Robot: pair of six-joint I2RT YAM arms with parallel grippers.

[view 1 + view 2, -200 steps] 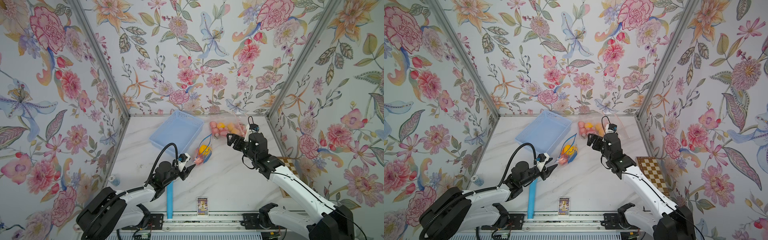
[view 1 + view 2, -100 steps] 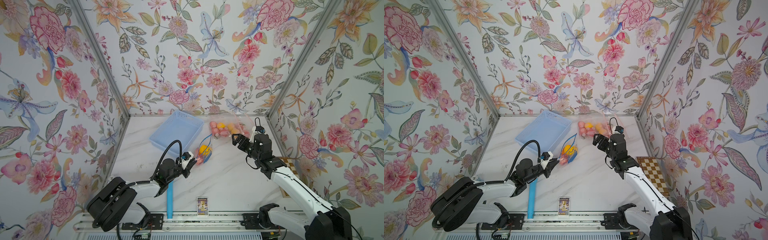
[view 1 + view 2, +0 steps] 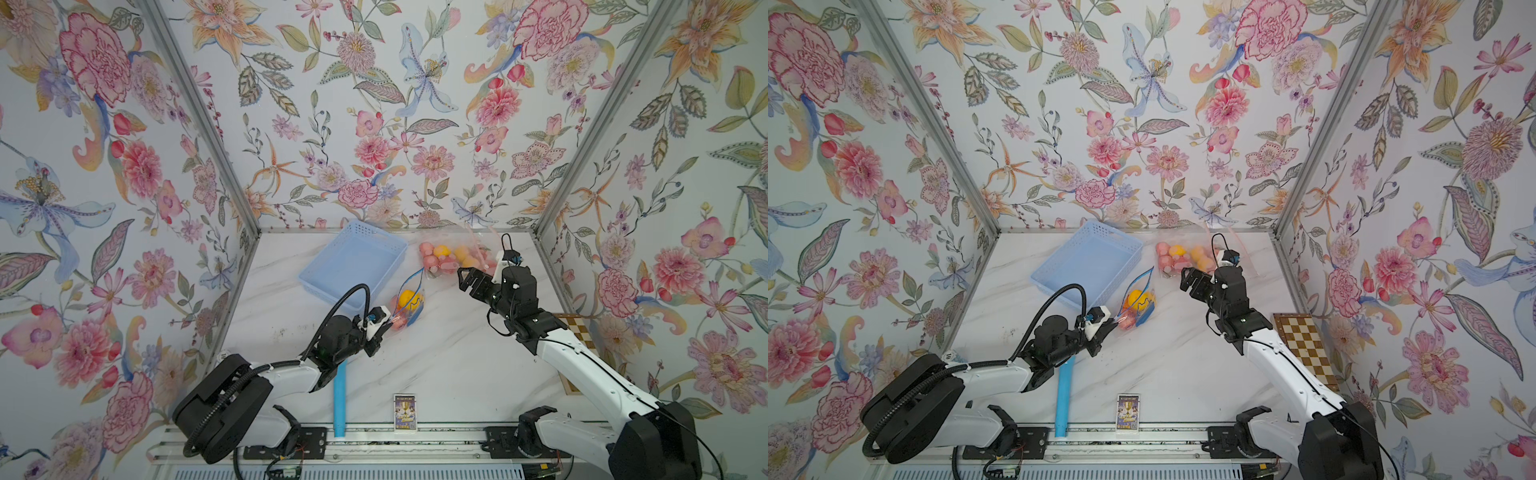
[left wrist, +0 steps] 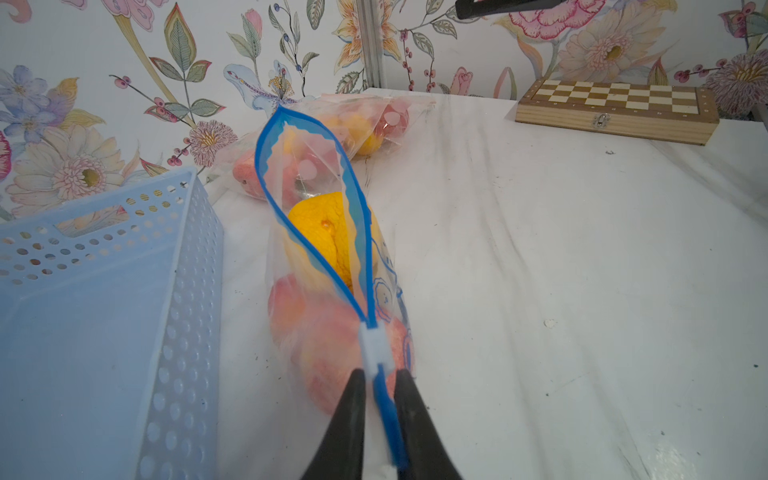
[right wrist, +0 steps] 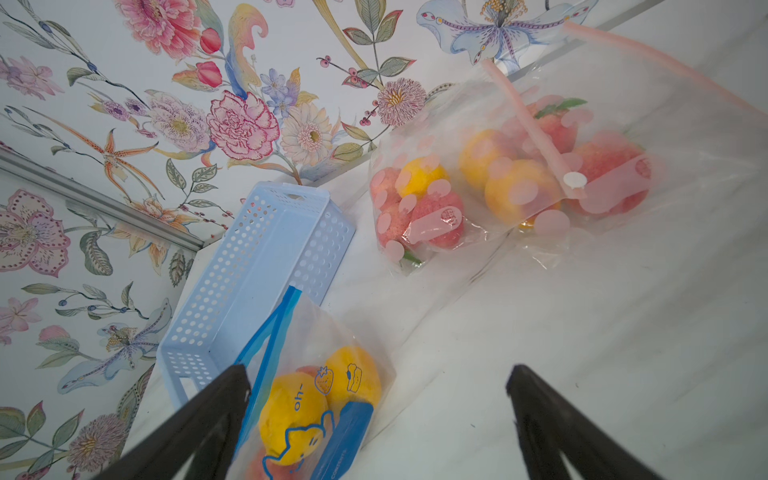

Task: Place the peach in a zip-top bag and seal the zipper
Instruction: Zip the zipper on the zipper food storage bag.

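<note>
The zip-top bag with a blue zipper lies in the middle of the table beside the basket. Its mouth gapes in a long loop. Inside are a pink peach and yellow fruit. A white slider sits at the near end of the zipper. My left gripper is shut on the blue zipper strip just behind the slider. My right gripper hangs wide open above the table, right of the bag, holding nothing.
A light blue perforated basket stands left of the bag. Two pink-zippered bags of fruit lie at the back wall. A chessboard sits at the right edge. A blue tube and a card lie near the front.
My left gripper moved forward to the bag's near end and closed on the zipper strip. The right gripper stayed open in about the same place.
</note>
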